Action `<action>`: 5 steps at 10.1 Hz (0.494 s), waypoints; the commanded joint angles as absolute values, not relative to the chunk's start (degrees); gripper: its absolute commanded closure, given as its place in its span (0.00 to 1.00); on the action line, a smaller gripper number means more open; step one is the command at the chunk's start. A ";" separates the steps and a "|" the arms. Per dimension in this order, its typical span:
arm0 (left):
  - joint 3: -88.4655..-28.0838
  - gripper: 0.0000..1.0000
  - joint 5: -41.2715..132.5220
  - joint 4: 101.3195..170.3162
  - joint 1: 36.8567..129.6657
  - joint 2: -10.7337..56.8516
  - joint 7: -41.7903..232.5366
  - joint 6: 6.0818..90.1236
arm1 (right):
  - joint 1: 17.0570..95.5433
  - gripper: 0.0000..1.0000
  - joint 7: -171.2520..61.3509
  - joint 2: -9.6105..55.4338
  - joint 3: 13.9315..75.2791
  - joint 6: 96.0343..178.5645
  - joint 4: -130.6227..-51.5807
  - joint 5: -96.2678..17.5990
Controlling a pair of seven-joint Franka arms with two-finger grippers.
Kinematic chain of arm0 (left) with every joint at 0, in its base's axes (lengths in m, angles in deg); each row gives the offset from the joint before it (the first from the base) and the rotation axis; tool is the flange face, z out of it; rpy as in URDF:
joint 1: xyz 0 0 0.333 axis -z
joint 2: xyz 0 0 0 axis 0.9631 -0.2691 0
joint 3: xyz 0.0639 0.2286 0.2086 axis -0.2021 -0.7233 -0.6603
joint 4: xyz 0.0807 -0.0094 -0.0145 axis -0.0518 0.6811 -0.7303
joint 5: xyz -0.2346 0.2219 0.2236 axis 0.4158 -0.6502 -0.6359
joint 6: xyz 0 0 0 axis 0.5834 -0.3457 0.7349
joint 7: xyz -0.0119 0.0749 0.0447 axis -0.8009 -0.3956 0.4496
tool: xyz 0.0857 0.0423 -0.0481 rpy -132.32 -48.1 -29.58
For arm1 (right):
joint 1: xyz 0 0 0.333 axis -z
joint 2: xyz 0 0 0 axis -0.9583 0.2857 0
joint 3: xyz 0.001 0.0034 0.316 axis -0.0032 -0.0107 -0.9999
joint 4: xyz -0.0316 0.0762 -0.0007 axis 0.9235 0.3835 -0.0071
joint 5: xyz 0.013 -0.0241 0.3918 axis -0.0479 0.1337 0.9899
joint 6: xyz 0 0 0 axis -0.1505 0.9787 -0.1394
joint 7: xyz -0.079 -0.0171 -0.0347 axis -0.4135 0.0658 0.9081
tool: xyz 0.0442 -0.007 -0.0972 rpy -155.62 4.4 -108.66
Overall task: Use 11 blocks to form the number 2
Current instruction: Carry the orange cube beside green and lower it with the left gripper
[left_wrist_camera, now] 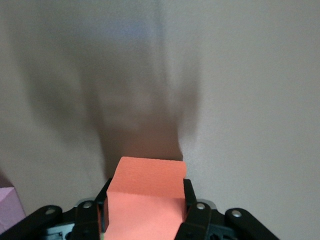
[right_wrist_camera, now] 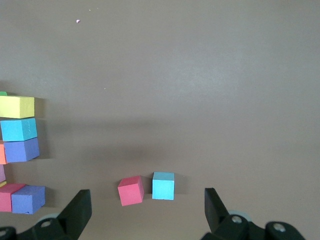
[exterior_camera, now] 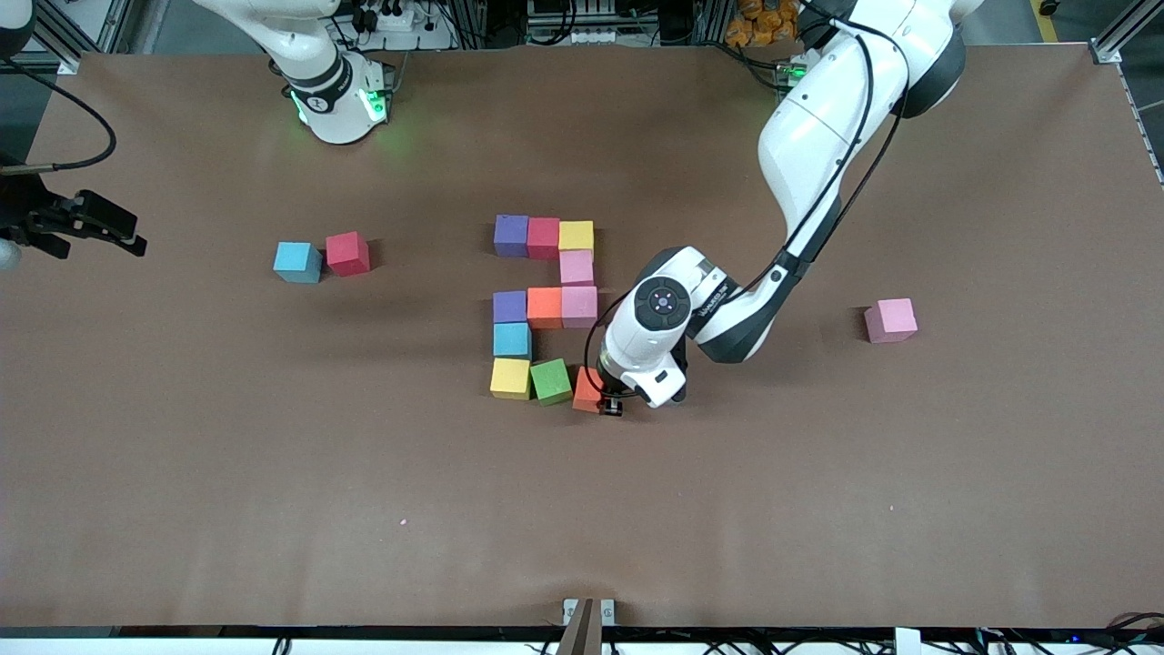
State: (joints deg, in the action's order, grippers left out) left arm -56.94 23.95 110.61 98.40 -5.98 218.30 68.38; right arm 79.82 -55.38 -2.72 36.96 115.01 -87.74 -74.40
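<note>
The number 2 [exterior_camera: 544, 307] lies mid-table as a run of blocks: a purple, red and yellow row, two pink ones, an orange and purple row, a light blue block, then yellow [exterior_camera: 510, 377] and green [exterior_camera: 551, 381]. My left gripper [exterior_camera: 611, 405] [left_wrist_camera: 145, 197] is shut on an orange block [exterior_camera: 587, 389] [left_wrist_camera: 147, 200], held low and slightly turned right beside the green block, on the side toward the left arm's end. My right gripper [exterior_camera: 91, 223] [right_wrist_camera: 146, 202] waits open with nothing in it at the right arm's end of the table.
A loose light blue block [exterior_camera: 298, 262] [right_wrist_camera: 163, 185] and a red block [exterior_camera: 348, 253] [right_wrist_camera: 131, 190] sit side by side toward the right arm's end. A pink block [exterior_camera: 890, 320] lies alone toward the left arm's end.
</note>
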 commanded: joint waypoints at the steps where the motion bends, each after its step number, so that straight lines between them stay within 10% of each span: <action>1: -57.70 0.74 25.99 109.14 99.26 -6.86 218.91 68.58 | 79.90 0.00 -55.59 -2.22 36.78 114.14 -86.74 -73.81; 5: -57.79 0.71 26.09 108.88 99.35 -6.95 219.79 69.97 | 79.90 0.00 -55.59 -2.22 36.78 114.14 -86.82 -73.81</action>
State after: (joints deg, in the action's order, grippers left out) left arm -57.04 24.91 110.54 98.42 -6.01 219.17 68.92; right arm 79.79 -55.38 -2.71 36.92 114.98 -87.74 -74.40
